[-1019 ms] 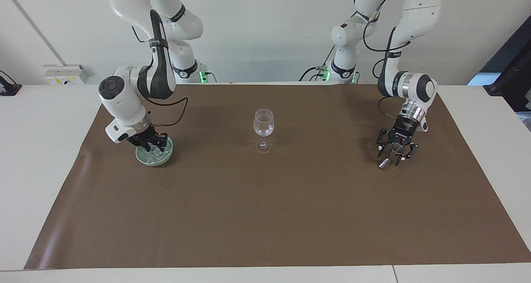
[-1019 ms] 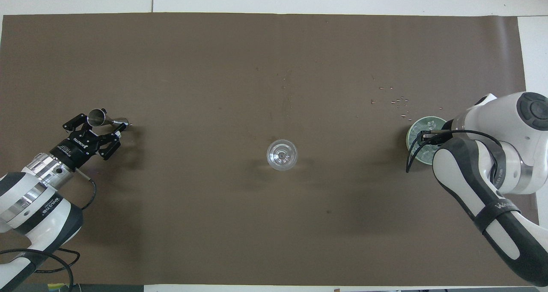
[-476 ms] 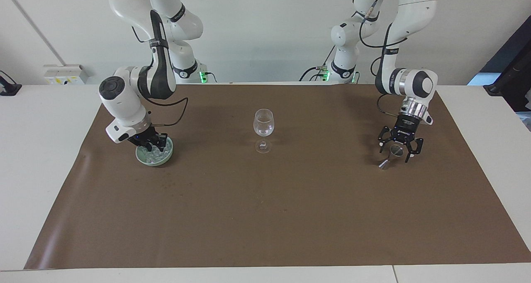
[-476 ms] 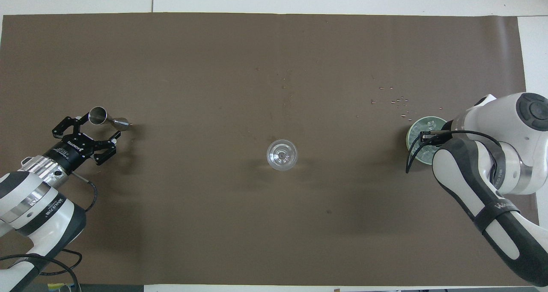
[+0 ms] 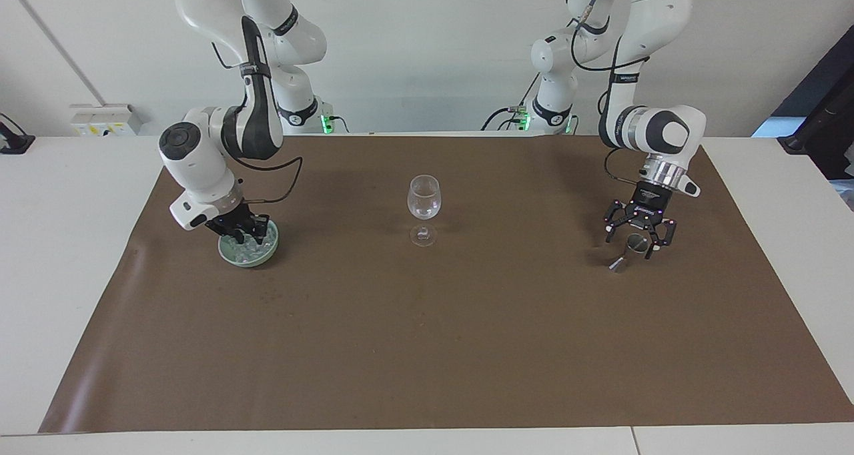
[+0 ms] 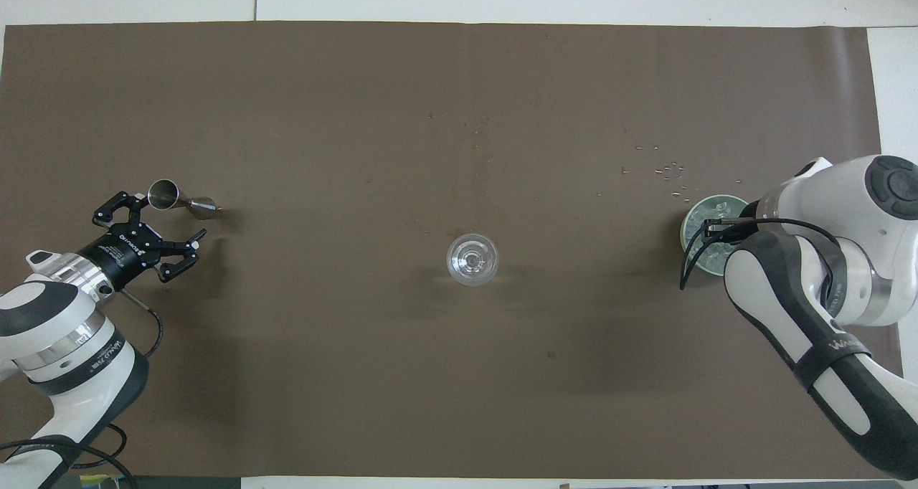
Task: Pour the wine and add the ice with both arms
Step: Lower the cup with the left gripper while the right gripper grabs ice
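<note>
My right gripper is down in the green bowl on the ice; grip state unreadable. Best to pinch one chunk squarely and lift straight. My left gripper, fingers spread and empty, hangs beside the jigger. The overhead view hides the ice contact. The glass stands mid-desk.

a white wall stands past a white table under brown paper.

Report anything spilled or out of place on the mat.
Small glinting specks lie scattered on the brown mat beside the green bowl, like spilled bits. The metal jigger stands upright.
</note>
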You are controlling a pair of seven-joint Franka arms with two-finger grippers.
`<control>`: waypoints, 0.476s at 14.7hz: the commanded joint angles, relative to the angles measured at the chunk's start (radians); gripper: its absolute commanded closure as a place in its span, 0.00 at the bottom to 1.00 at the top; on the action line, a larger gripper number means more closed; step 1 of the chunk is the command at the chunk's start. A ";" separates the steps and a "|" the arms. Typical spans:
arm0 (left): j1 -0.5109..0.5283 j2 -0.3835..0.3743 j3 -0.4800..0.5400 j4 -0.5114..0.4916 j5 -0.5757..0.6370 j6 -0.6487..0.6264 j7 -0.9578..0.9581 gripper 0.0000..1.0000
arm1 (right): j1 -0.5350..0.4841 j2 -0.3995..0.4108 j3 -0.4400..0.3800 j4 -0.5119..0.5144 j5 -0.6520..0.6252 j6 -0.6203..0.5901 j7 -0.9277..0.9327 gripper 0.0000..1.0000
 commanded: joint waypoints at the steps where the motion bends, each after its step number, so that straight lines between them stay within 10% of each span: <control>1: 0.030 -0.020 0.003 -0.010 0.142 -0.004 0.005 0.00 | -0.006 -0.014 0.007 -0.019 0.009 0.022 0.013 0.54; 7: 0.112 -0.015 0.005 0.058 0.501 -0.088 0.003 0.00 | -0.003 -0.016 0.006 -0.022 0.009 0.022 0.012 0.63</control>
